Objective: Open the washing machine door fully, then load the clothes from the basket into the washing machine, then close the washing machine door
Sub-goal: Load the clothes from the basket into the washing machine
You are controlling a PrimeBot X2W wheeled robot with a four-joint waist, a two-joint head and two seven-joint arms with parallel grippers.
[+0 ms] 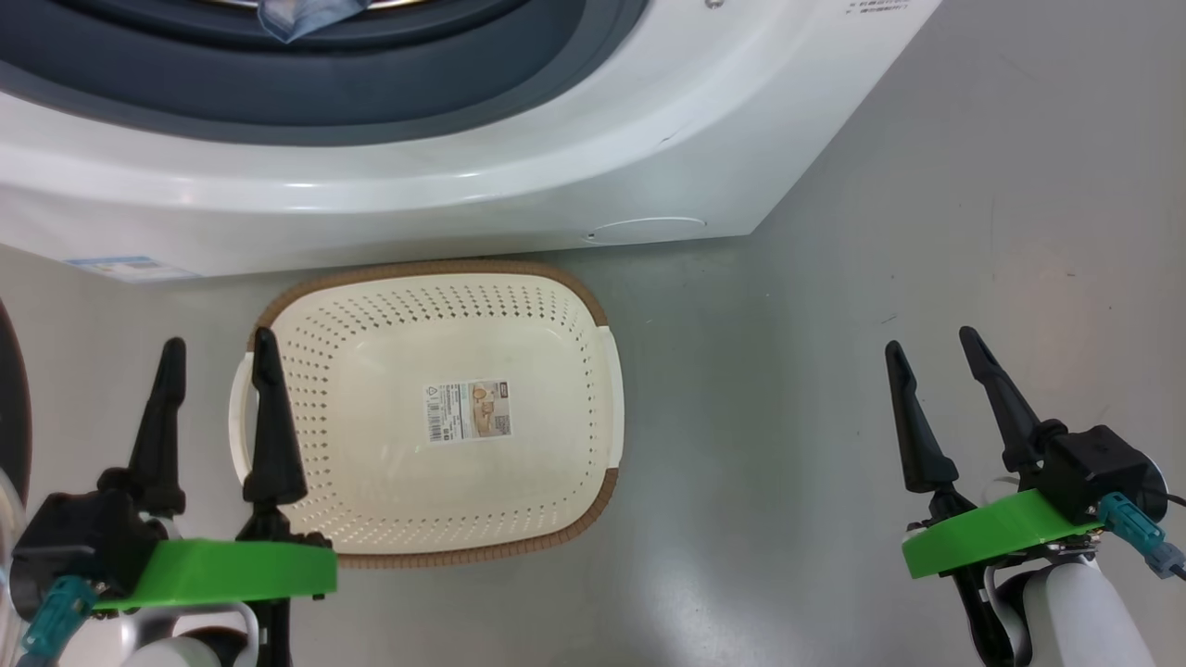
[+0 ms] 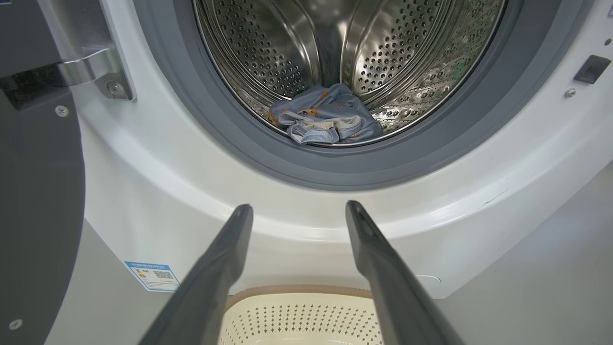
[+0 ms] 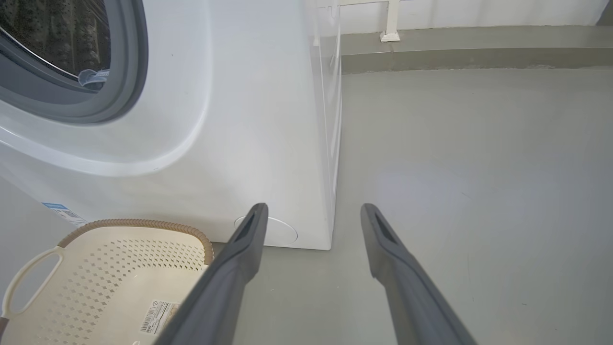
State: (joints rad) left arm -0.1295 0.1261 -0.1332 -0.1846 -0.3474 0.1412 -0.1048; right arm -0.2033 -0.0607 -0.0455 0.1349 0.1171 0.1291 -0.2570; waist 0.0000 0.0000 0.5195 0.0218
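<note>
As the basket (image 1: 371, 343) before the washing machine (image 1: 463, 185) is seen with nothing inside and the clothes (image 2: 328, 120) lie low in its drum, the loading is judged done. The door (image 2: 33, 191) is swung open at the machine's side, so closing remains. The left pincer (image 1: 219, 341) and the right pincer (image 1: 931, 340) are spread wide, unloaded.

The big white front-loading washing machine (image 1: 463, 185) is cut off by the head view's top edge, leaving a scrap of light blue printed clothes (image 1: 296, 17) at its grey gasket (image 1: 278, 93). Left of the machine, the glossy black round door (image 2: 38, 201) runs off frame. The machine's small blue label sticker (image 2: 153, 277) is too small to read.
</note>
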